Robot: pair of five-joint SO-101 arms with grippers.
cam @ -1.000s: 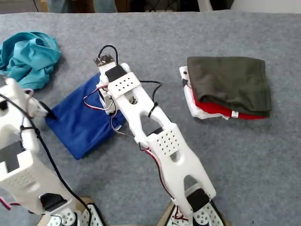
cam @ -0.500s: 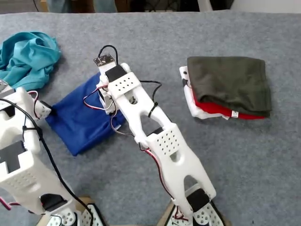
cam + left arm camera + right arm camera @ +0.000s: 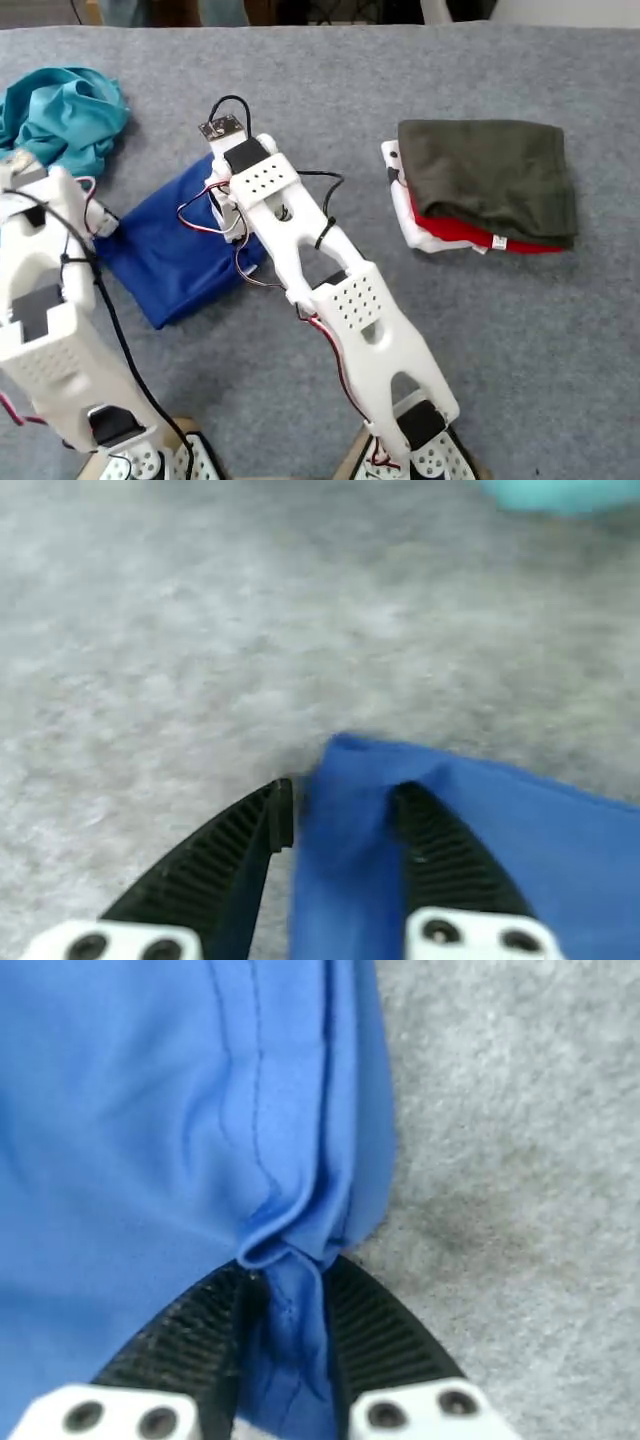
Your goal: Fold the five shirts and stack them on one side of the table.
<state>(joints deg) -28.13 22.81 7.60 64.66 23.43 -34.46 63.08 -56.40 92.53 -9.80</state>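
Observation:
A blue shirt (image 3: 165, 262) lies folded on the grey table, left of centre. In the left wrist view my left gripper (image 3: 343, 795) is closing on the blue shirt's (image 3: 480, 860) left corner, with cloth filling the gap between its fingers. At the shirt's right edge my right gripper (image 3: 290, 1272) pinches a fold of the blue shirt (image 3: 130, 1110). A crumpled teal shirt (image 3: 62, 120) sits at the far left. On the right is a stack of an olive shirt (image 3: 490, 175) over a red shirt (image 3: 450, 228) and a white shirt (image 3: 405, 215).
The grey felt table (image 3: 330, 70) has bare room at the far middle and along the near right. The right arm's white links (image 3: 330, 280) and loose wires (image 3: 205, 215) reach across the blue shirt's near right side.
The left arm has swung toward the far side and slightly right, with the blue shirt's left corner shifting with it. The right arm has stayed still.

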